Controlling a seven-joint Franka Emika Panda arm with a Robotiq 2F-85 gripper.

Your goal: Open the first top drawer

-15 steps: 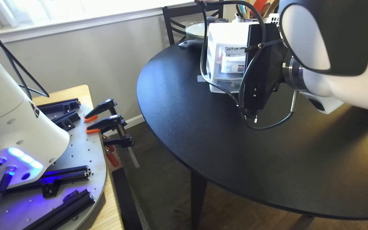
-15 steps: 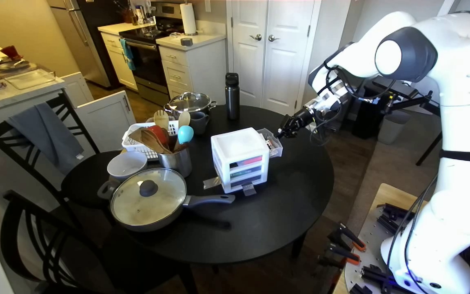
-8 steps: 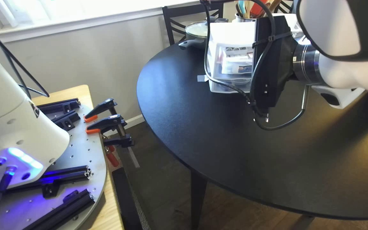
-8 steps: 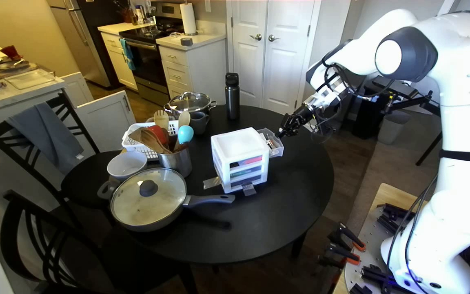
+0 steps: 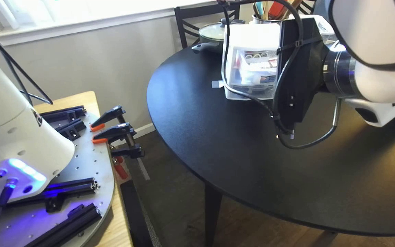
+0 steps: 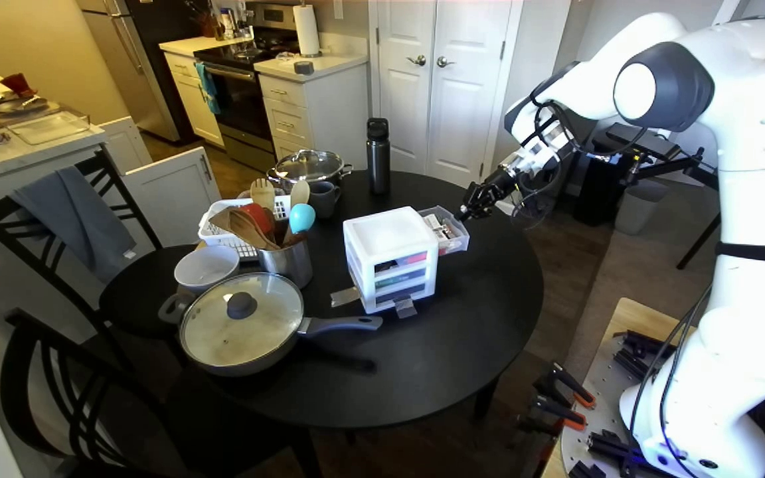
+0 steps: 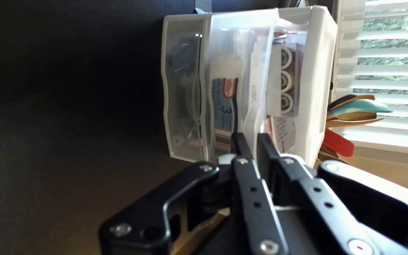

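The first top drawer (image 6: 457,243) is clear plastic and stands pulled out from the white drawer unit (image 6: 390,234). The wrist view looks at its clear front (image 7: 244,32), with a tube and small boxed items inside. My gripper (image 6: 464,214) is at the drawer's front rim. In the wrist view the gripper (image 7: 250,140) has one finger on each side of the translucent front lip, close against it. The lower drawer (image 7: 182,88) looks closed. In an exterior view the drawer unit (image 5: 252,34) is partly covered by my wrist, and the fingertips are hidden.
A lidded pan (image 6: 243,325) with its handle towards the unit, a utensil holder (image 6: 289,264), a white basket (image 6: 213,222), a pot (image 6: 309,166) and a dark bottle (image 6: 378,159) share the round table (image 5: 225,144). A loose cable (image 5: 307,145) hangs from my wrist.
The gripper has moved away from the drawer unit, and the drawer has come further out with it. More of the drawer's contents show. The unit stays in place.
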